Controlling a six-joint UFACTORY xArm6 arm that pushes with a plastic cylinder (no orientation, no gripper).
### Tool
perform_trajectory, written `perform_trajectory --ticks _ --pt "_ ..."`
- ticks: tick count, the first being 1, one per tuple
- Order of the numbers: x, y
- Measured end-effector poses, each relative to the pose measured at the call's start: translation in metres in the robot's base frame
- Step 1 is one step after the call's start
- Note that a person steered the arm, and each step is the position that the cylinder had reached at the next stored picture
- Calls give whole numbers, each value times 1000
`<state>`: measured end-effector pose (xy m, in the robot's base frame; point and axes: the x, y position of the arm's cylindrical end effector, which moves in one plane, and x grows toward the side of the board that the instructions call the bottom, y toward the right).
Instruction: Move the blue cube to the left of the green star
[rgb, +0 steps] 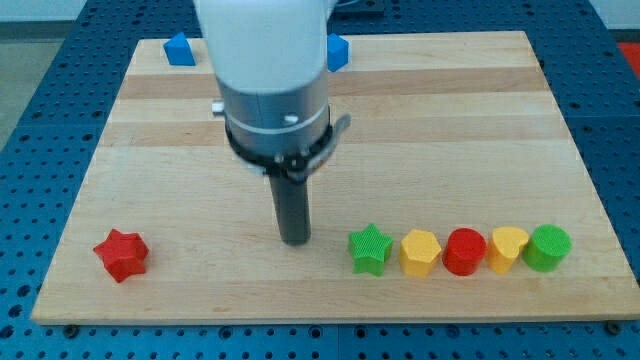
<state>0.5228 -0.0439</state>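
Pale wooden board (450, 110) with plank seams, blue perforated table (40, 80) around it, even light

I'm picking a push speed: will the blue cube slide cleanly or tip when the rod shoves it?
The blue cube looks squat and flat-bottomed on the smooth board, so it probably slides rather than tips. An off-centre push may spin it. My tip is far below it, left of the green star.

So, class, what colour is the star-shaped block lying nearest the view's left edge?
Red. The red star sits near the board's bottom-left corner, clearest in the camera view.
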Motion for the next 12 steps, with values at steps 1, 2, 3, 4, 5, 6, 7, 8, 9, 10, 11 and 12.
perform_trajectory --ticks 1,2,3,4,5,6,7,8,9,10,11,12 --pt "-57 8" --pt "-98 41" --pt "-148 81" --pt "-203 111" --pt "-255 124" --pt "-304 124" --pt "-329 116" --pt "-330 103" --pt "-329 88" --pt "-329 74" --pt "-329 63" --pt "-322 58"
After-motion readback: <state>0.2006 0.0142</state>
